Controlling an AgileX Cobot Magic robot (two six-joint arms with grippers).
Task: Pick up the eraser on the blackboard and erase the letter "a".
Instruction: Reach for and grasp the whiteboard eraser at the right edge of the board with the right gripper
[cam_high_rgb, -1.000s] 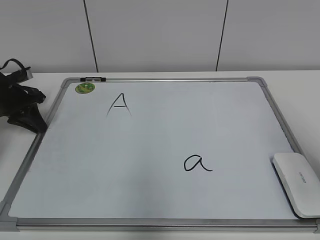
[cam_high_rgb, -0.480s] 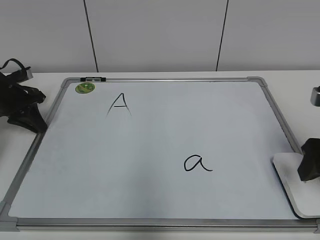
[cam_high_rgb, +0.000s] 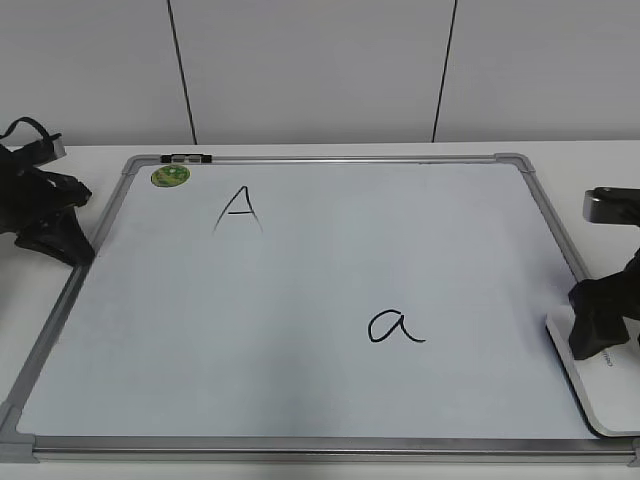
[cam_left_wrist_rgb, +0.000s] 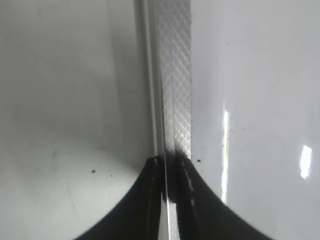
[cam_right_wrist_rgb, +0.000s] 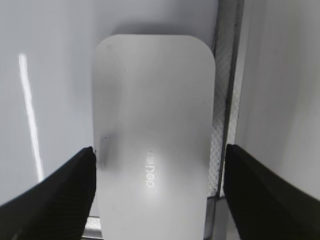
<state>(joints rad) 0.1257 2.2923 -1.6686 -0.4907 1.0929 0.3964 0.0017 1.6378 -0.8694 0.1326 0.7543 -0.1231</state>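
Your right gripper (cam_right_wrist_rgb: 155, 200) has its 2 dark fingers (cam_right_wrist_rgb: 50, 195) spread wide, straddling but not yet gripping the flat white plastic rounded-rectangle eraser (cam_right_wrist_rgb: 152, 125), which lies at the glossy white metal-framed blackboard (cam_high_rgb: 300, 380)'s right edge. The black cursive letter "a" (cam_high_rgb: 395, 326) is unerased. Left gripper (cam_left_wrist_rgb: 170, 200): closed.

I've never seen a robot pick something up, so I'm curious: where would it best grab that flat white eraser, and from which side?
Probably across its two long sides, coming straight down from above. The eraser lies flat at the blackboard's right edge, and it is narrower across than along. The right gripper is open with one finger on each long side, so closing there should clamp it.
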